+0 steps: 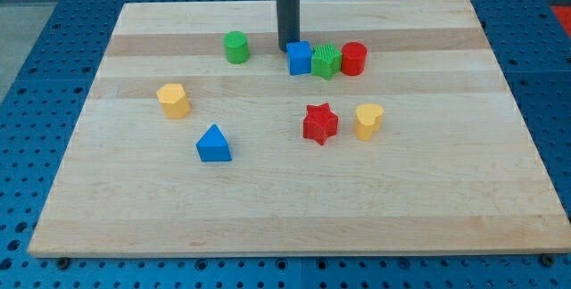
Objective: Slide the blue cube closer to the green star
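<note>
On the view's left of the wooden worktop stands a yellow block, six-sided as far as I can tell from this angle, well apart from the others. To its lower right sits a blue triangular block, also alone. Higher up, toward the view's top, a green cylinder stands by itself, near the rod but not touching it.

The dark rod comes down from the view's top edge at about the middle, and my tip meets the worktop just beside the upper-left corner of the blue cube; whether it actually touches the cube cannot be made out. There are no fingers on this arm, only the rod, so nothing is open, closed or gripped.

The blue cube sits right against the green star on its right, and the green star in turn presses against a red cylinder, the three forming a short row.

Below that row, toward the view's bottom, a red star lies just beside a yellow block of rounded, possibly heart-like shape, with a narrow gap between them
</note>
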